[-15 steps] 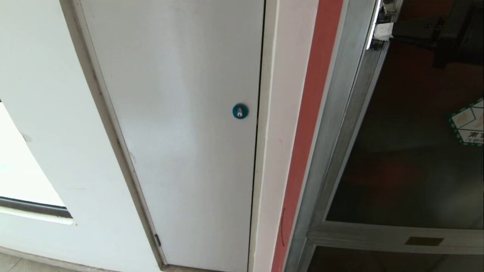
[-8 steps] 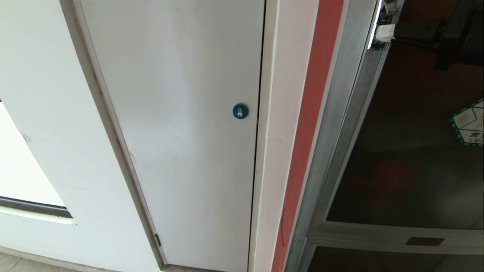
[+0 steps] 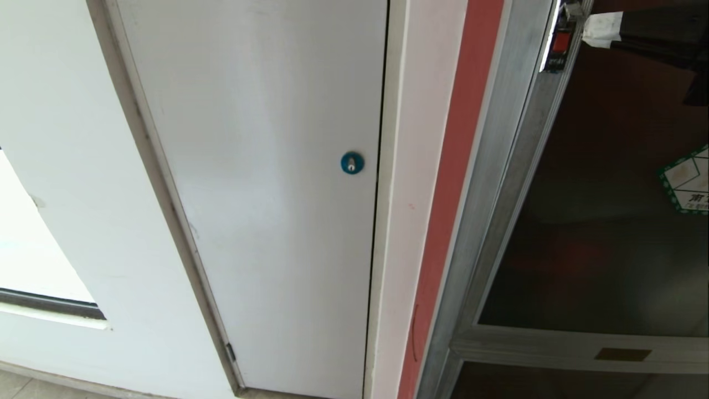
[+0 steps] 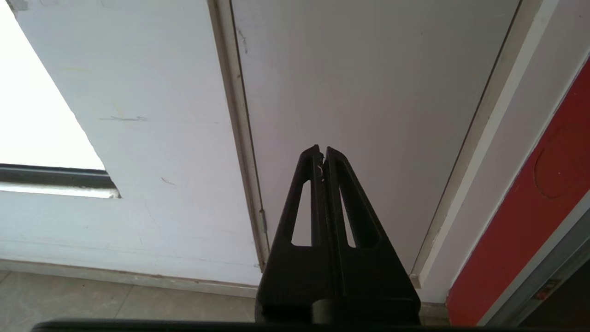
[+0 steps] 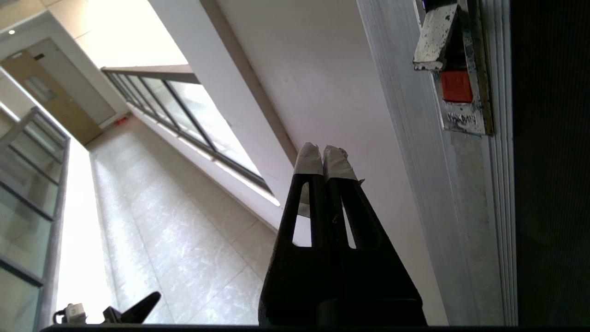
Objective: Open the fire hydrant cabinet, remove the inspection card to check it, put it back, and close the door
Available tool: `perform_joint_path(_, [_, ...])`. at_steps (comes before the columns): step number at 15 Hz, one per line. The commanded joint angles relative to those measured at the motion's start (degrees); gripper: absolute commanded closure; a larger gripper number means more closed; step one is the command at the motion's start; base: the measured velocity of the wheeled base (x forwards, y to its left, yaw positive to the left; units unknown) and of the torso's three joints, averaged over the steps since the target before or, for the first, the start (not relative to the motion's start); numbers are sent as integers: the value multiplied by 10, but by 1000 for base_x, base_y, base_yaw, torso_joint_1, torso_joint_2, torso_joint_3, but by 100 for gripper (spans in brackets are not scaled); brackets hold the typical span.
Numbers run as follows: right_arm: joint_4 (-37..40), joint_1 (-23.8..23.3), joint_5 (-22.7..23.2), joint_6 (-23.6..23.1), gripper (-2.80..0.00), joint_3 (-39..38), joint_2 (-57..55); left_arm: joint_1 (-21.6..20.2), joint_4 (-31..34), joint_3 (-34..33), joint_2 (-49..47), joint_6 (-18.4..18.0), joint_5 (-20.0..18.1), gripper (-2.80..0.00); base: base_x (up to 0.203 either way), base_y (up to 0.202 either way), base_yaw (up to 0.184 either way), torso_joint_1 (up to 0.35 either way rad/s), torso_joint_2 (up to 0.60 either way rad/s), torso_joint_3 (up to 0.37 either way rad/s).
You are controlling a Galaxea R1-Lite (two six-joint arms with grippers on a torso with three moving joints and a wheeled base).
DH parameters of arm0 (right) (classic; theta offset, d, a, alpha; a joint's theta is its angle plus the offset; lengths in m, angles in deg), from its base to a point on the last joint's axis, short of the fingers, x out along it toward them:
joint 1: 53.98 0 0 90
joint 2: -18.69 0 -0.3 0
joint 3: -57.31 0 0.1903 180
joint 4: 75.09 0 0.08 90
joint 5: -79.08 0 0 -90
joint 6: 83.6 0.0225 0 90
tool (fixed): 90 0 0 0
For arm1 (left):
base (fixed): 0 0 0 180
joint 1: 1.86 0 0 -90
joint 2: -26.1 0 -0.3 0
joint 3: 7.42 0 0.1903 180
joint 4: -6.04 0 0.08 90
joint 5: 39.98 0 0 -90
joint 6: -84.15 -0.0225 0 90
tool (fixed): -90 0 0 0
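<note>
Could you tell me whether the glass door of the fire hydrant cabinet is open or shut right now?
Shut, as far as shows: the door lies flush in its silver frame, no red interior visible past its edge, red latch near the right claw.

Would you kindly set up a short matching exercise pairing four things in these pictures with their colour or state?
Things:
1. round lock
2. latch button
3. sticker
4. right gripper

Colour or state:
a. shut, tips wrapped in pale tape
b. blue
c. white with a green border
d. red

Pairs: 1-b, 2-d, 3-c, 4-a
</note>
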Motion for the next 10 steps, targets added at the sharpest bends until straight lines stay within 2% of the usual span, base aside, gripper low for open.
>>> perform_joint_path(1, [-3, 63, -98, -5, 0, -30, 31, 0, 0, -8, 0, 0, 1, 0, 0, 0, 0, 0, 0, 0])
perform_joint_path(3, [-12, 124, -227, -35, 0, -74, 43, 0, 0, -8, 0, 0, 0, 0, 0, 0, 0, 0, 0, 0])
perform_joint_path(5, [-64, 135, -257, -57, 0, -124, 60, 0, 0, -8, 0, 0, 0, 0, 0, 0, 0, 0, 0, 0])
perform_joint_path(7, [-100, 145, -331, -92, 0, -174, 63, 0, 0, -8, 0, 0, 0, 0, 0, 0, 0, 0, 0, 0])
perform_joint_path(9, [-212, 162, -419, -139, 0, -228, 52, 0, 0, -8, 0, 0, 0, 0, 0, 0, 0, 0, 0, 0])
perform_joint_path(10, [-269, 167, -437, -179, 0, -262, 46, 0, 0, -8, 0, 0, 0, 0, 0, 0, 0, 0, 0, 0])
